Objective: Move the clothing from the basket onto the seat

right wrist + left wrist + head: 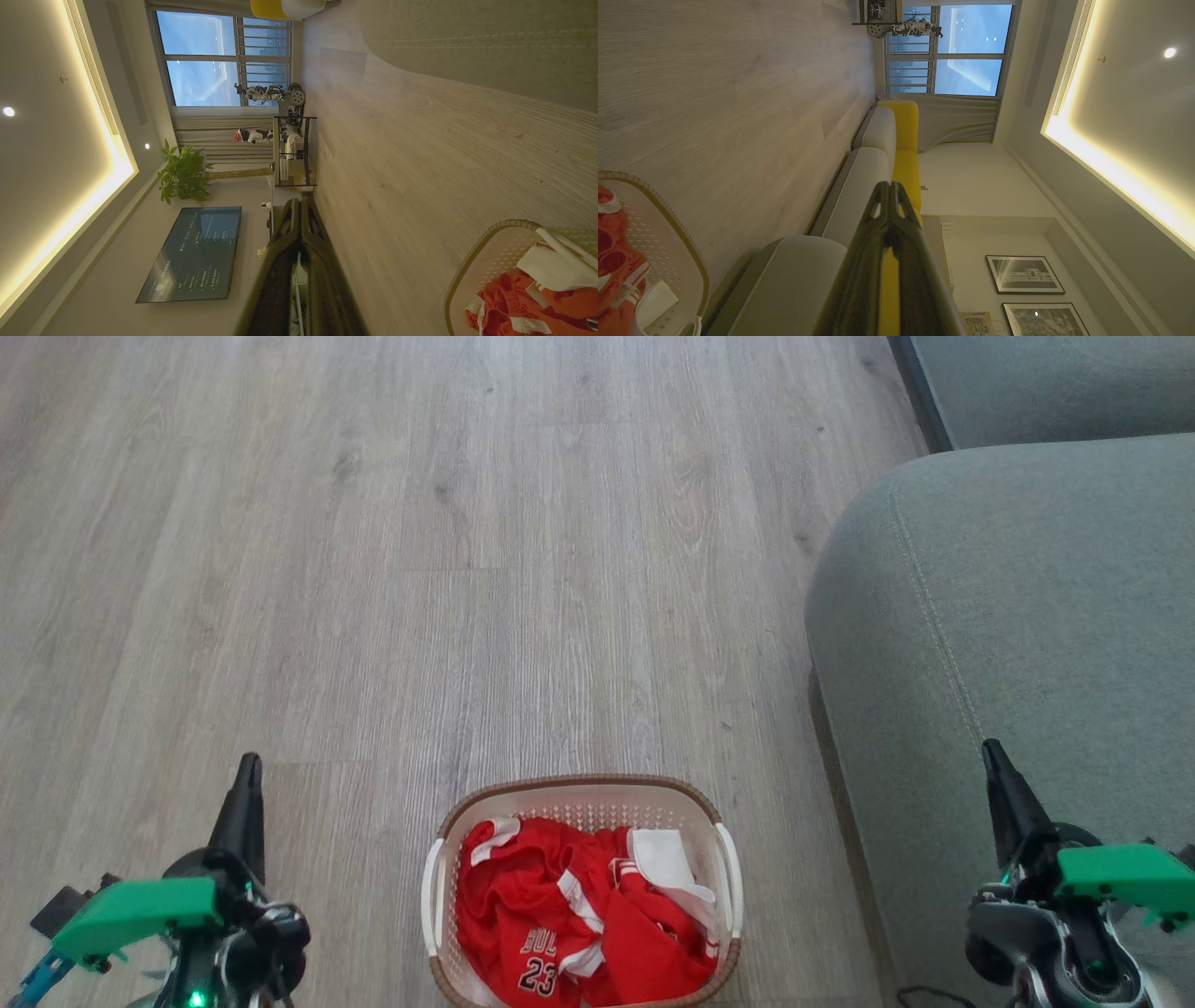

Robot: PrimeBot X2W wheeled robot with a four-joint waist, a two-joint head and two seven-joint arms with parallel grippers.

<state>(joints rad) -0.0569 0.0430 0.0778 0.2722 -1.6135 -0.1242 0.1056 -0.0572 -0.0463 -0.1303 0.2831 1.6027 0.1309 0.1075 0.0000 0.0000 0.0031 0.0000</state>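
Basket (579,785): on floor (467,569), near seat (1027,616).
Clothing (560,924): red heap inside; white piece (665,859) atop, perhaps liner.
Left gripper (249,763): fingers (243,812) clenched, empty.
Right gripper (990,749): clenched, empty.

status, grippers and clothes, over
Left gripper and right gripper shut, empty. Red mesh clothing in white perforated basket. Grey-green fabric seat right of it, nothing between.

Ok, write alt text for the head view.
A small oval white perforated plastic basket with a brown rim sits on the pale wood-look floor, holding crumpled red mesh clothing with white trim. A large grey-green fabric seat cushion lies to its right; the left pincer and right pincer, both shut, flank it.
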